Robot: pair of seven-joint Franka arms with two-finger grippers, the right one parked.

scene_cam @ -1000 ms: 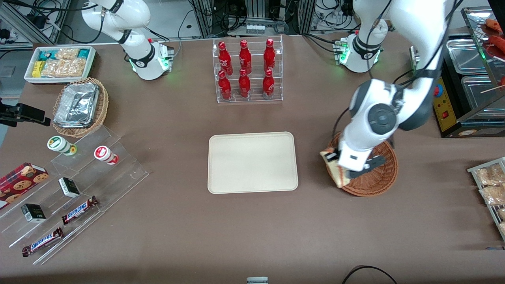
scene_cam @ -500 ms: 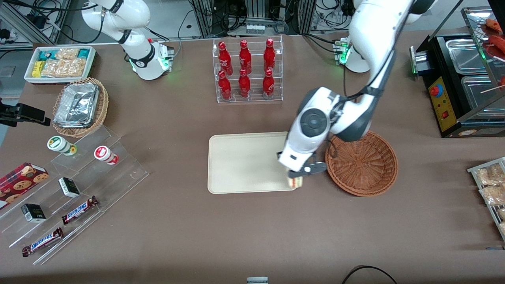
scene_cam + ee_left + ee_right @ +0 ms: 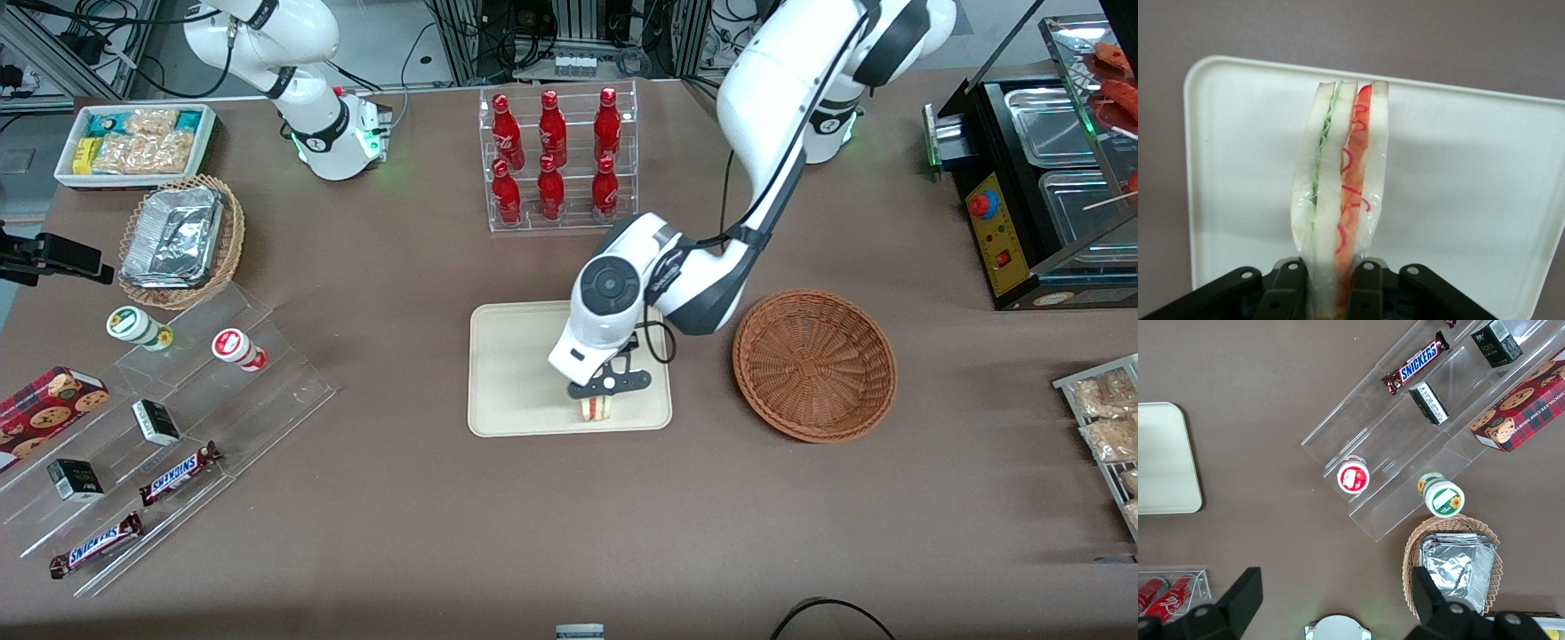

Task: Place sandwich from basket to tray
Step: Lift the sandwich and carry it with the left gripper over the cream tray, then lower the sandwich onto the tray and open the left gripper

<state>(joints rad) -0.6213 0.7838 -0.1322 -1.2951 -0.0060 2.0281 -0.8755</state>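
- Pinching the sandwich (image 3: 1341, 200) between 2 black fingers (image 3: 1286, 290), the jaws of the left arm's gripper (image 3: 602, 397) are closed on the wedge's base, with its layered cut edge of pale bread and red, orange and green filling pointing away from them.
- Directly under the jaws lies the tray (image 3: 516, 373); they hang over the part of it nearest the front camera, toward the basket end, and the sandwich (image 3: 597, 408) shows just below them.
- Beside the tray, toward the working arm's end of the worktop (image 3: 444, 516), the basket (image 3: 813, 364) sits with nothing in it.
- Farther from the front camera than the jaws stands a clear rack of 6 red bottles (image 3: 556, 160).
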